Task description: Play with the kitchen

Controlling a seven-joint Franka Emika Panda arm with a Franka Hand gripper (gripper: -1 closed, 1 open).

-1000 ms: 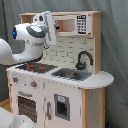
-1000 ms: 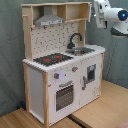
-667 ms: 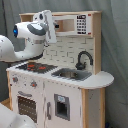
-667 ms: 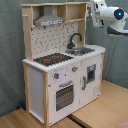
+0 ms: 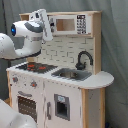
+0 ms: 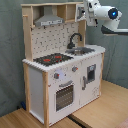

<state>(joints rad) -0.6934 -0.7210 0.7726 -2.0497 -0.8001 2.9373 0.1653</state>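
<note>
White and wood kitchen [image 5: 65,85] [image 6: 62,75] on wooden tabletop [image 6: 100,112], gripper [image 6: 89,11] up at upper cabinet [image 5: 75,24], grip state impossible to tell

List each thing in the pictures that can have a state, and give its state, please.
kitchen: upright, standing on a wooden tabletop.
oven door: closed.
lower cabinet door: closed.
hob: bare, nothing on it.
sink: no items visible inside.
tap: upright, spout curved over the sink.
gripper: raised near the upper cabinet, holding nothing visible.
</note>
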